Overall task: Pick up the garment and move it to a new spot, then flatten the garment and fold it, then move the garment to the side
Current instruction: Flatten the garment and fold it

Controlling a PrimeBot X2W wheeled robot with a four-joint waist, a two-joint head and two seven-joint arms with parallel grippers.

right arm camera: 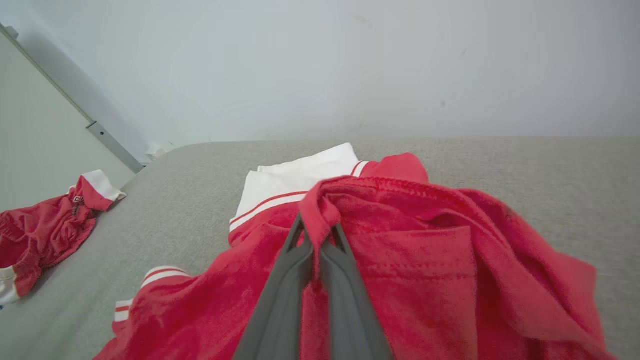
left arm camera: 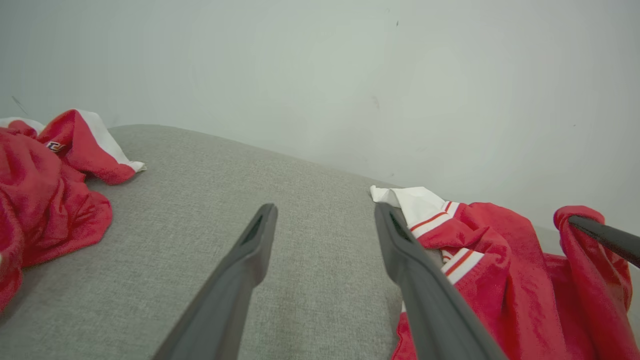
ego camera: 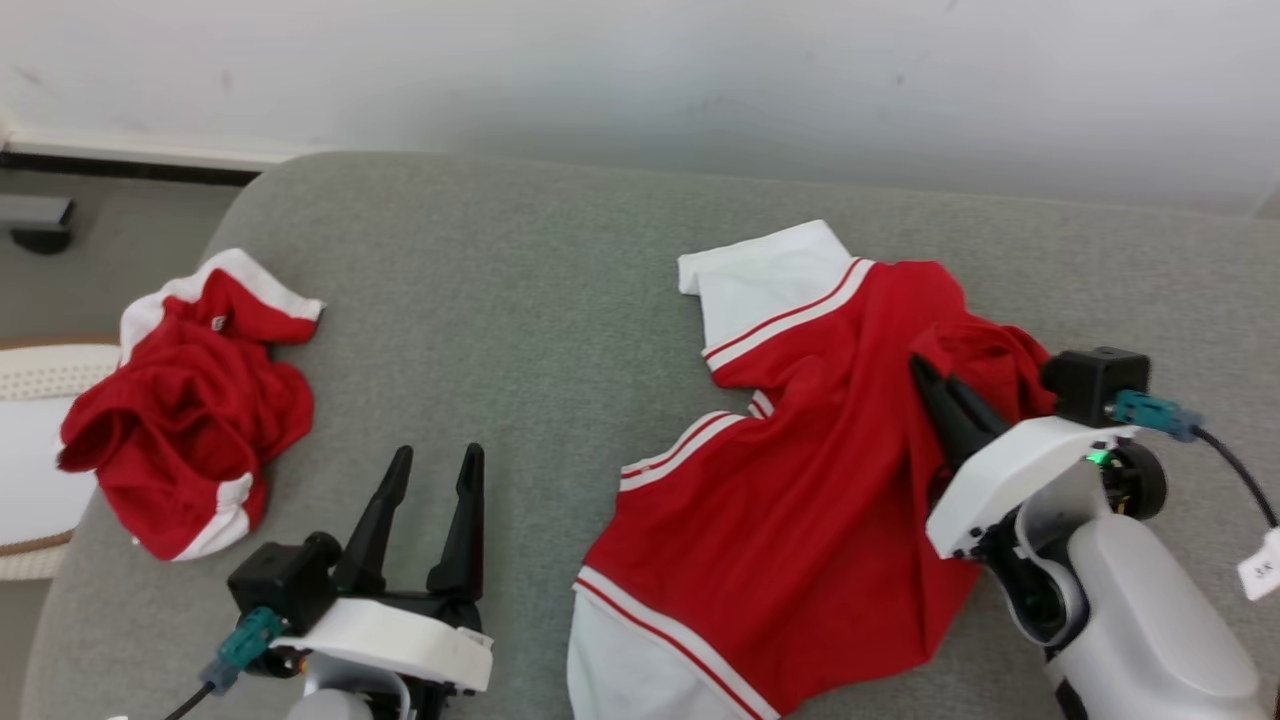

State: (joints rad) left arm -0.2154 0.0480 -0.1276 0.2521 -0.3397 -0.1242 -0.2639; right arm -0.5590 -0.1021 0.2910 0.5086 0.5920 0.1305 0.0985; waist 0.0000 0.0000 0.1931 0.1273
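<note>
A: Left gripper status?
B: Jaws spread wide above the grey cushion, holding nothing.
A: Red-and-white garment position?
B: Just right of the fingers; one red fold wraps the right gripper tip.

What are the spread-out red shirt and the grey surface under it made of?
The shirt looks like a soft knit, perhaps fleecy or terry: matte, fuzzy nap, limp folds, stitched hem. The cushion looks like grey woven upholstery: matte, with a fine weave grain. Exact fibres cannot be told.
</note>
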